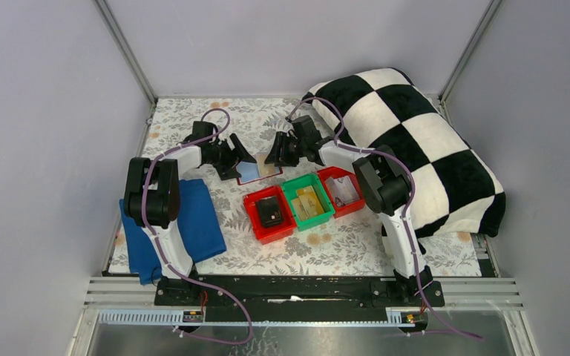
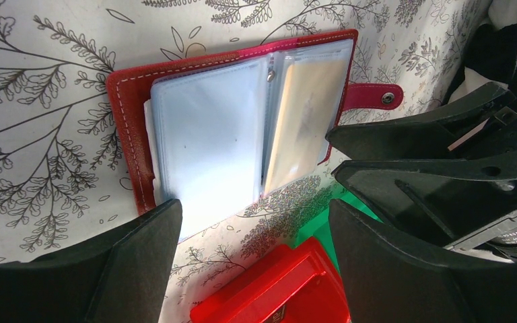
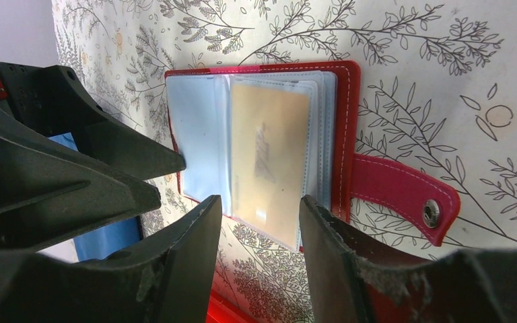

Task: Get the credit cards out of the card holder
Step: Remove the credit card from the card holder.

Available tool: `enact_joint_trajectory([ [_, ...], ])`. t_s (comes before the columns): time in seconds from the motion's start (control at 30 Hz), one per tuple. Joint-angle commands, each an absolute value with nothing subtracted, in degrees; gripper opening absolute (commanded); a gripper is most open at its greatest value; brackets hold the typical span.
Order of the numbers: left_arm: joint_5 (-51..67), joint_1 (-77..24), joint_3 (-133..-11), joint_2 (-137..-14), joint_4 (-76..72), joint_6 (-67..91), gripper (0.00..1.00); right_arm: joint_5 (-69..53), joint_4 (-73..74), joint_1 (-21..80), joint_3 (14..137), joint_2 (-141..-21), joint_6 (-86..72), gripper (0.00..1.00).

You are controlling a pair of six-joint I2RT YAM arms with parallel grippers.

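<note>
The dark red card holder (image 1: 256, 172) lies open on the floral tabletop between my two grippers. Its pale blue pockets (image 2: 209, 134) are fanned out, and its strap tab (image 2: 373, 96) points sideways. A tan credit card (image 3: 269, 155) shows inside a clear pocket on the strap side (image 2: 303, 121). My left gripper (image 2: 256, 229) is open over the near edge of the blue page, with nothing between its fingers. My right gripper (image 3: 259, 208) is open, its fingertips (image 3: 212, 208) standing either side of the tan card's near edge. In the top view both grippers, left (image 1: 243, 159) and right (image 1: 273, 157), face each other over the holder.
Three small bins stand in a row in front of the holder: a red one (image 1: 256, 222) with a black boxy object, a green one (image 1: 325, 206) with yellow-tan flat items, and another red one (image 1: 352, 204). A blue cloth (image 1: 197, 222) lies left. A checkered cushion (image 1: 415, 148) fills the right.
</note>
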State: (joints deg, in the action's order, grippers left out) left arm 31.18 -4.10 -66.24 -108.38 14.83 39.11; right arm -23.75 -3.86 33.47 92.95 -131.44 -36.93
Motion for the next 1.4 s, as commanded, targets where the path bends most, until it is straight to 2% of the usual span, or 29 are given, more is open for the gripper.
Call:
enact_joint_trajectory([
  [0.0, 30.3, -4.2, -66.7, -109.5, 14.3, 38.2, 0.85, -23.8, -2.7, 33.9, 93.9, -133.3, -36.2, 0.54],
  [0.37, 30.4, -4.2, -66.7, -109.8, 14.5, 38.1, 0.85, -19.3, -3.0, 34.4, 90.8, -132.3, -37.1, 0.53],
  [0.53, 30.5, -4.2, -66.7, -109.8, 14.5, 38.1, 0.85, -23.1, -4.6, 35.0, 91.0, -133.7, -38.3, 0.54],
  [0.83, 31.1, -4.2, -66.9, -109.9, 14.3, 38.1, 0.85, -31.5, -17.4, 35.1, 88.3, -131.4, -45.2, 0.54],
  [1.37, 31.4, -4.2, -66.6, -109.7, 14.2, 38.1, 0.85, -33.0, -21.6, 35.1, 86.5, -128.7, -48.1, 0.53],
])
